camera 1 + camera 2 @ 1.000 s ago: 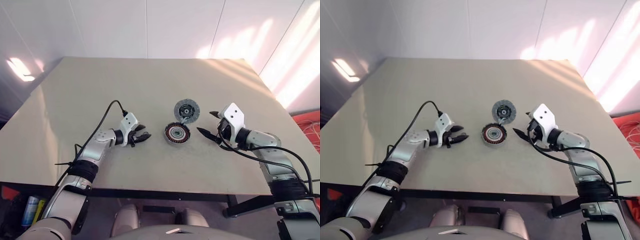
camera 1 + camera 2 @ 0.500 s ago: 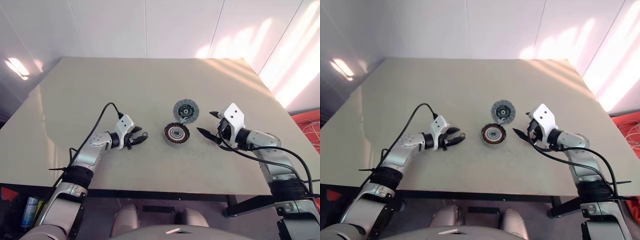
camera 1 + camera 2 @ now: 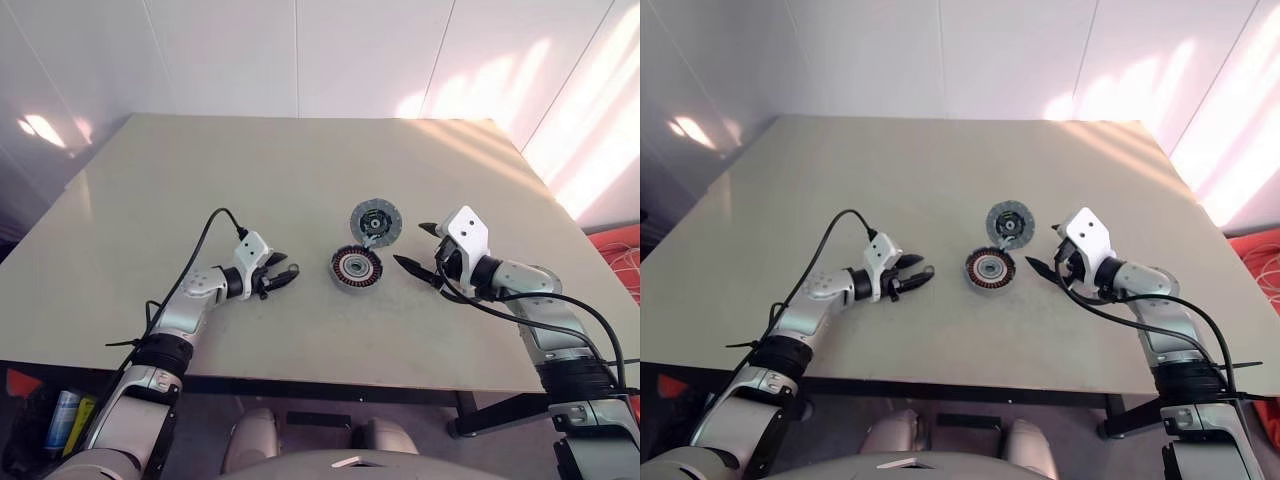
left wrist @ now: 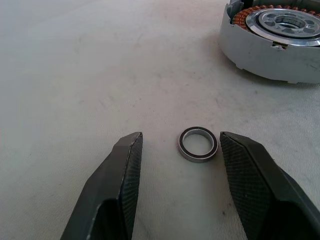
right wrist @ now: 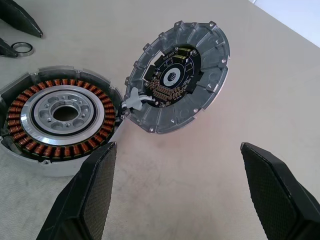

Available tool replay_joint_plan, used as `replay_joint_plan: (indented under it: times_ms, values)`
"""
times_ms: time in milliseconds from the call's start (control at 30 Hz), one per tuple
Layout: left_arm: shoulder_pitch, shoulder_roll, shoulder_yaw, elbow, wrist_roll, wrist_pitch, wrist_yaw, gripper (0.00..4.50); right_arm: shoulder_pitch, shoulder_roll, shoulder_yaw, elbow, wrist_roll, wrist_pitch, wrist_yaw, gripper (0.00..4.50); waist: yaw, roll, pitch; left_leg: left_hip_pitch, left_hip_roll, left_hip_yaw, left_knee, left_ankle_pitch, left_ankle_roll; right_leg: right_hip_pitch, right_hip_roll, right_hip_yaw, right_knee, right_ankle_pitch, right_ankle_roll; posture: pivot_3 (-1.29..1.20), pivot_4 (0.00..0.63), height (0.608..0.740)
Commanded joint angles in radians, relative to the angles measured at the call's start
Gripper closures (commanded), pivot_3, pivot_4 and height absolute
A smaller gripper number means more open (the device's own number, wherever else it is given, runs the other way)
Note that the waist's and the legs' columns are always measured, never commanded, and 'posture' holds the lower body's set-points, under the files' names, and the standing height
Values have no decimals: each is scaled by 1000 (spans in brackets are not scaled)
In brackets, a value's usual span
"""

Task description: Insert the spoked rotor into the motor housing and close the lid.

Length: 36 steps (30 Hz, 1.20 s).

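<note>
On table (image 3: 200,180), motor housing (image 5: 60,122) windings up, lid (image 5: 177,75) beside, both pincers agape.

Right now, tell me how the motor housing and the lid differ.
The motor housing lies flat with copper windings around a silvery centre; the lid is tilted, showing a dark circuit board. The housing is a thicker puck; the lid is a thin disc. Both are round, grey-rimmed and about equally wide, touching at one edge.

We see bare table (image 3: 200,180) all around; only the motor housing (image 3: 356,268), the lid (image 3: 376,219) touching it, and a small ring (image 4: 198,144) obstruct.
</note>
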Motion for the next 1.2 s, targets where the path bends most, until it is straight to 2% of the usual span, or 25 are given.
replay_joint_plan:
  times_ms: [33,133,200,233,267,467,667,1000,1100,1200]
  values:
    - [-1,24,-2,45,38,-14,22,3126,-26,1,-7,-8,-3,-28,-6,0,0,0,0,0,0,0,0,0,0,0,0,0,0,0,0,0,0,740]
    - [-17,23,13,52,44,-31,59,3126,-29,2,-6,-5,-5,-28,-8,0,0,0,0,0,0,0,0,0,0,0,0,0,0,0,0,0,0,740]
    - [-88,-2,77,7,-12,-25,99,3126,-30,4,-2,-1,-7,-30,-7,0,0,1,0,0,0,0,0,0,0,0,0,0,0,0,0,0,0,740]
    - [-115,-12,99,-9,-34,-21,111,3126,-31,4,-1,0,-8,-31,-7,0,0,0,0,1,-1,0,-10,2,-3,-2,0,0,-4,-1,0,0,0,740]
    - [-137,-20,117,-19,-53,-19,123,3126,-31,5,-1,2,-9,-33,-7,0,3,-4,3,1,-1,0,-11,3,-5,-2,0,0,-3,-1,0,0,0,740]
    - [-207,-49,173,-22,-92,-9,171,3126,-28,7,3,4,-11,-38,-11,0,4,-5,3,-4,0,1,-11,4,-5,-6,0,-1,-3,0,-2,0,0,740]
    - [-217,-64,148,2,-108,17,99,3126,-28,8,5,4,-12,-40,-13,0,6,-5,3,-16,0,1,-10,6,-1,-19,0,-4,0,-1,-3,0,0,740]
    - [-132,-12,75,35,-39,-55,-15,3126,-22,4,2,4,-10,-41,-13,0,11,-5,3,-14,1,0,-9,5,-4,-17,0,-4,0,-1,-3,0,0,740]
    - [-103,3,53,22,-30,-62,-46,2549,-25,6,4,6,-10,-41,-14,0,13,-5,3,-14,1,0,-9,5,-4,-17,0,-4,0,-1,-3,0,0,740]
    - [-101,-3,57,35,-15,-76,-9,1599,-25,8,6,6,-9,-42,-14,0,21,-5,3,-14,1,1,-8,5,-4,-17,0,-5,1,-1,-3,0,0,740]
